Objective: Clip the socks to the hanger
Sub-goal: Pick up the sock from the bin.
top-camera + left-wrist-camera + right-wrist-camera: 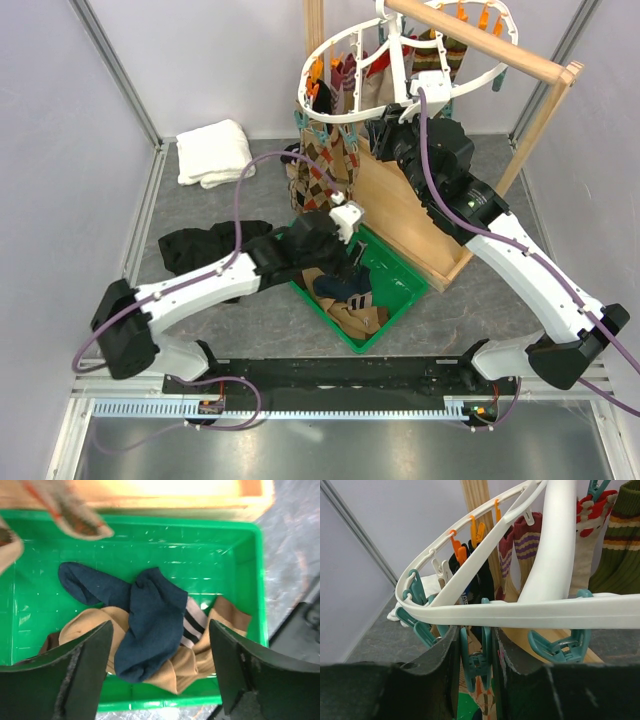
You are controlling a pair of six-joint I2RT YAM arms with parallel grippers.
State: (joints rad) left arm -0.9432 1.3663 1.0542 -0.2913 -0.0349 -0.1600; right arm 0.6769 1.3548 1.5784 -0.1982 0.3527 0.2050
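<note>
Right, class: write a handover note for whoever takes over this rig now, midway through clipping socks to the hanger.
Left pincer: open, empty, above the green bin.
Right pincer: shut on a teal clip at the hanger rim.
Bin holds navy socks on top, tan socks and a striped sock beneath.
Done: several clipped socks on the hanger.
Left: pick up a navy one, clip it, then the rest.

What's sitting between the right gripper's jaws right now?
A teal clip hanging from the white hanger, with the jaws close against both its sides. The right wrist view shows it.
</note>
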